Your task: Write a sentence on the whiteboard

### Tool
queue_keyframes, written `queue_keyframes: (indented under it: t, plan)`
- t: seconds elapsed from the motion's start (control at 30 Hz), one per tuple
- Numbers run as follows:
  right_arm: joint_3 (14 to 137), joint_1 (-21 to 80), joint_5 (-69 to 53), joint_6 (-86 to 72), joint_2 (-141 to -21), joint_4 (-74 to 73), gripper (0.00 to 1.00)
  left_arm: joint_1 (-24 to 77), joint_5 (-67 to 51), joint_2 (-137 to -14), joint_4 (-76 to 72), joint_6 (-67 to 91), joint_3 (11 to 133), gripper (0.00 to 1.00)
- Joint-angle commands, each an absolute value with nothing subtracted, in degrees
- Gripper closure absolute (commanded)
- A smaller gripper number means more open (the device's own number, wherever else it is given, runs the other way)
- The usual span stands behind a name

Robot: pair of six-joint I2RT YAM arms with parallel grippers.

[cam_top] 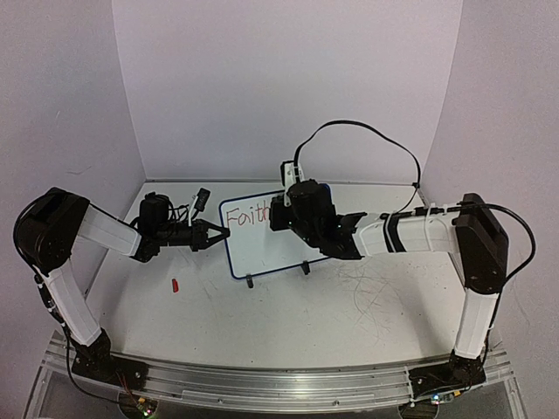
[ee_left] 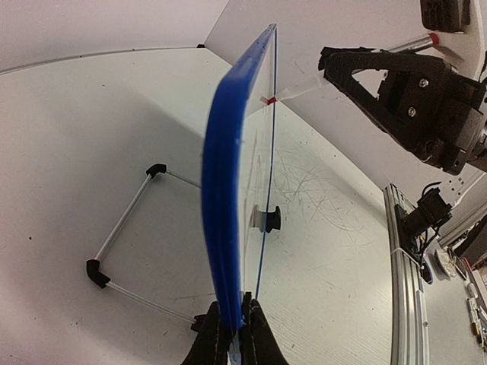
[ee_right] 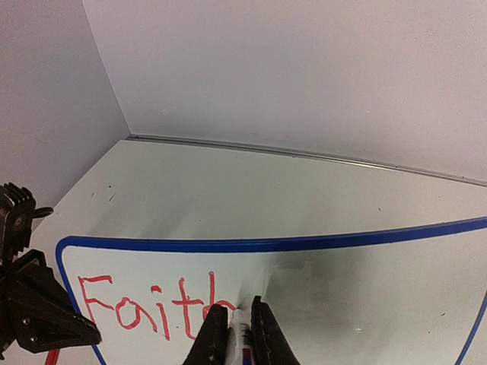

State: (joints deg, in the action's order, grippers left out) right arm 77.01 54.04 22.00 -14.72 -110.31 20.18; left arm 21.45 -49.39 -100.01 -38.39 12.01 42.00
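left pincer (ee_left: 233, 323): clamped on whiteboard (cam_top: 262, 249) edge | right pincer (ee_right: 240, 310): closed on marker (ee_right: 243, 342), by lettering (ee_right: 144, 304) "Faith"

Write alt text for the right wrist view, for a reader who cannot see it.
The right gripper holds a marker between its fingers against the whiteboard, just right of red handwriting reading "Faith". The board's blue frame runs across the view. The black left gripper sits at its left edge, with white walls behind.
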Motion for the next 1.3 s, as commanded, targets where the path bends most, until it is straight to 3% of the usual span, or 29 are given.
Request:
queue_keyframes:
  t: [0.0,0.7,0.87,1.07,1.27]
  plan:
    - [75.6,53.2,23.0,-15.9,-108.6,20.0,1.0,21.9,-48.4,-98.9,-35.3,9.0,43.2,1.0]
    - [73.3,53.6,23.6,-17.5,-107.7,18.6,1.0,22.0,-48.2,-99.1,-35.2,8.8,43.2,1.0]
    - [71.9,53.6,23.4,-16.9,-101.4,18.5,1.0,22.0,-48.0,-99.1,-35.2,8.8,43.2,1.0]
    - [65.2,53.6,11.8,-17.8,-89.9,23.2,1.0,22.0,-47.4,-98.7,-35.1,9.1,43.2,1.0]
    - [60.4,53.5,11.5,-18.6,-86.8,22.0,1.0,22.0,-45.4,-97.2,-34.7,10.2,43.1,0.83]
